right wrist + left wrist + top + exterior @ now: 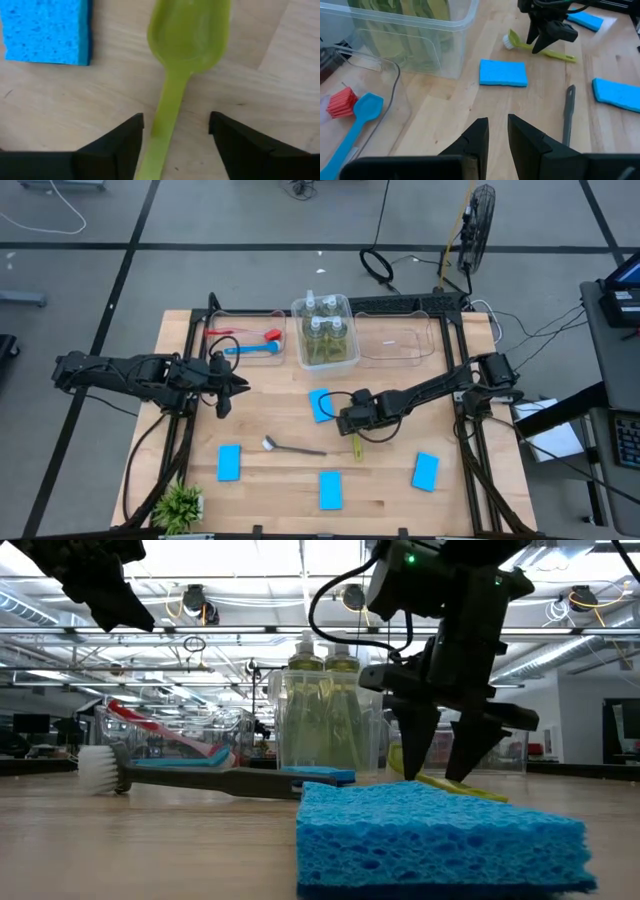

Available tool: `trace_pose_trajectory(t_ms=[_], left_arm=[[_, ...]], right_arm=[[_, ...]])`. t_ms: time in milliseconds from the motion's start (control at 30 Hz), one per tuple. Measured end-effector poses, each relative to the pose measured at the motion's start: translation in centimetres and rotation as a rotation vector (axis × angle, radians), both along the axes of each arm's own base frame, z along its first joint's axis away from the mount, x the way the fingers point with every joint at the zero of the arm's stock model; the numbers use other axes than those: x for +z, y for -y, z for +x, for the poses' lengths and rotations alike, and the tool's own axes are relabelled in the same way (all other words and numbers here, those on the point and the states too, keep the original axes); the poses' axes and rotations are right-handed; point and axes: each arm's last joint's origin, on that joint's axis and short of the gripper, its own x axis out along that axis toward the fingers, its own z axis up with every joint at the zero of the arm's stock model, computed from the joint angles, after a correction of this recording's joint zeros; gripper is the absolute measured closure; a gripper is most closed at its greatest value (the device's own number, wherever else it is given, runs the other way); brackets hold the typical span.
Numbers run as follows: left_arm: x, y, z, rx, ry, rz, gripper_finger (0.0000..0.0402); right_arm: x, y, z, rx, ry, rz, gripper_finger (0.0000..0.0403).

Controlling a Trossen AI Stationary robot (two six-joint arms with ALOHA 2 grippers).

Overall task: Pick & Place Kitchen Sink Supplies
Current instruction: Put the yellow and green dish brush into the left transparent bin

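Yellow-green brush [170,75] handle between right wrist's jaws.

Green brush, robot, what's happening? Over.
Right gripper open, straddling green brush handle. Left gripper empty, waiting near bins. Nothing blocking.

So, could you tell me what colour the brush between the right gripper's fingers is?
Yellow-green brush, clearest in the right wrist view.
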Motion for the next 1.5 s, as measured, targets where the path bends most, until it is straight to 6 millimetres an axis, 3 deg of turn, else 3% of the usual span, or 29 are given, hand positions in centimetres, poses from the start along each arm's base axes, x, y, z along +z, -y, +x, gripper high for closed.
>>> trace_pose_trajectory(t_ms=[267,467,700,933,1133,1300,1500], left_arm=[[0.0,0.0,0.0,-0.002,-0.002,0.004,0.0328],[0.0,0.0,0.0,-0.002,-0.002,0.004,0.0328],[0.0,0.0,0.0,0.003,-0.001,-0.005,0.0328],[0.0,0.0,0.0,0.023,0.005,-0.035,0.0328],[0.1,0.1,0.1,0.036,0.027,-0.1,0.0327],[1.1,0.3,0.7,0.001,0.147,-0.173,0.0327],[2.2,0.6,1.8,-0.025,0.283,-0.263,0.0327]], right_arm=[[-0.2,0.1,-0.2,-0.024,-0.02,0.006,0.0303],[0.1,0.0,-0.1,-0.022,-0.002,0.016,0.0366],[1.0,-0.1,-0.2,-0.012,0.036,0.042,0.0366],[3.8,-0.5,-0.5,0.033,0.145,0.062,0.0366],[7.9,-0.8,-0.3,0.12,0.397,0.06,0.0366],[11.2,-0.7,0.1,0.204,0.647,-0.005,0.0366],[13.4,-0.5,1.2,0.291,0.874,-0.107,0.0366]])
